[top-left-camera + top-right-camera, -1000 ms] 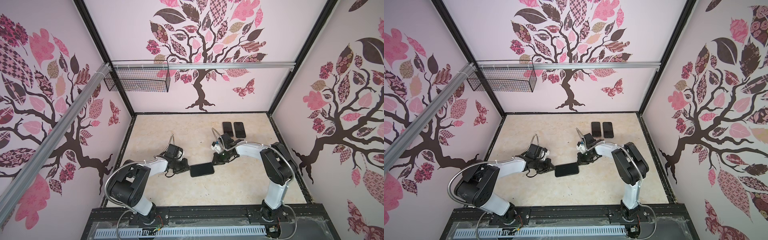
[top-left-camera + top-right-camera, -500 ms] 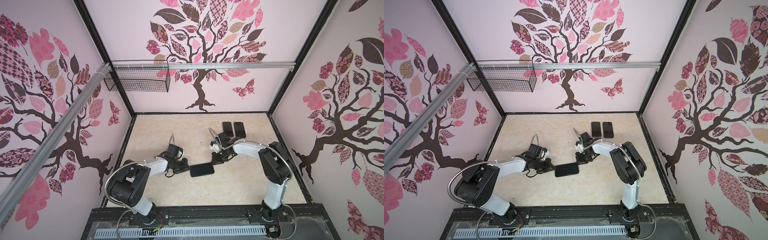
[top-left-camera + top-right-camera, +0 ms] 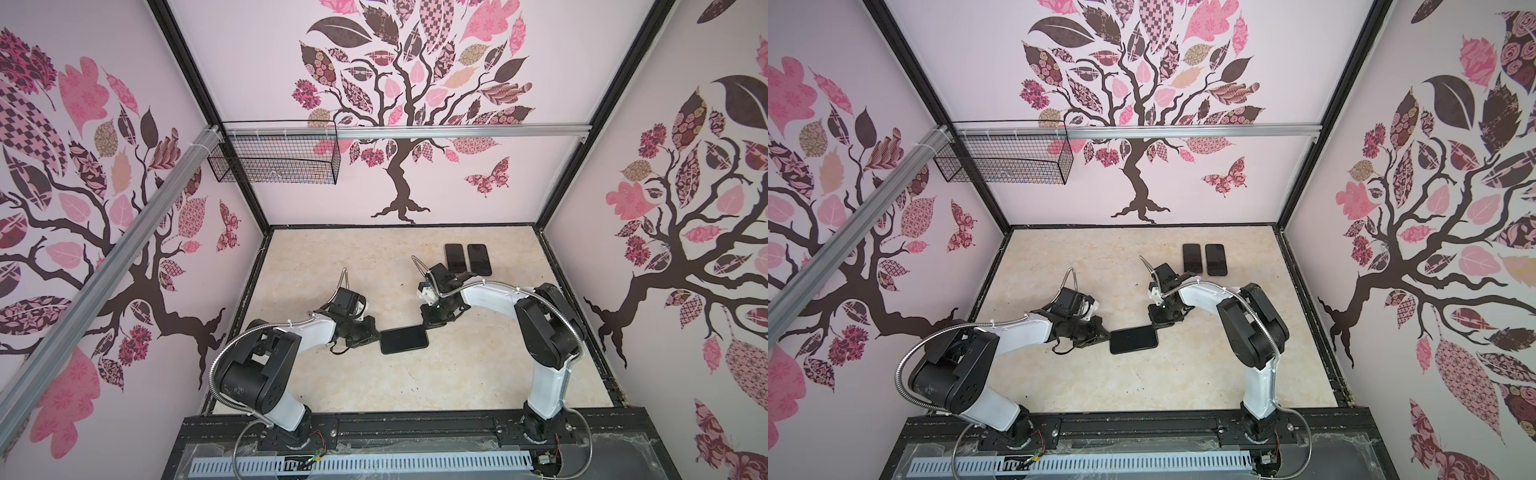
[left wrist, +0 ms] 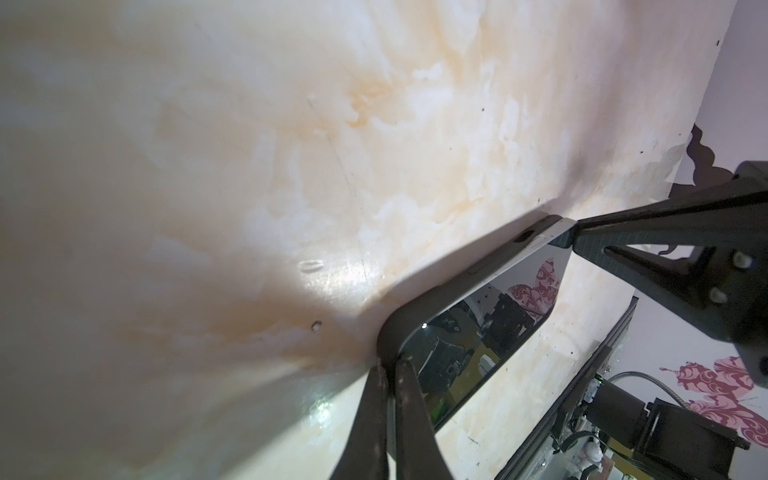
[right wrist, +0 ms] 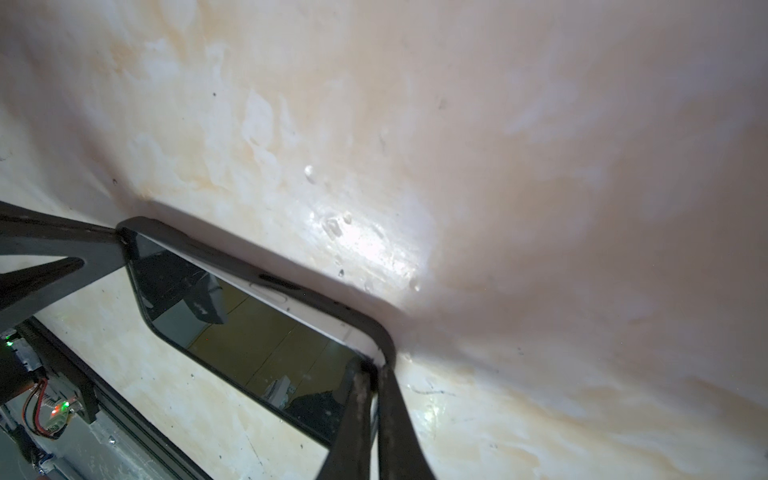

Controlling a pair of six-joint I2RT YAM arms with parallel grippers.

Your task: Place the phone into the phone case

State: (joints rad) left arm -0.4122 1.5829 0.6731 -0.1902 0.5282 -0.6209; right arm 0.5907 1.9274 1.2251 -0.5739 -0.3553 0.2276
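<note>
Two tools, both pressed together: left tool (image 4: 389, 365) and right tool (image 5: 372, 370) sit on corners at either end of one long edge of the phone (image 3: 404, 340), which lies mid surface (image 3: 365, 262) in its phone case (image 5: 232, 255). Stiff, slick glass and a flexy rim, so probably best pushing corners, not the screen.

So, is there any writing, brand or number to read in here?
None can be read. The phone has a dark screen, the two black slabs at the back are blank, the wall decals are only trees and butterflies, and the circuit board by the front rail is too small to read.
</note>
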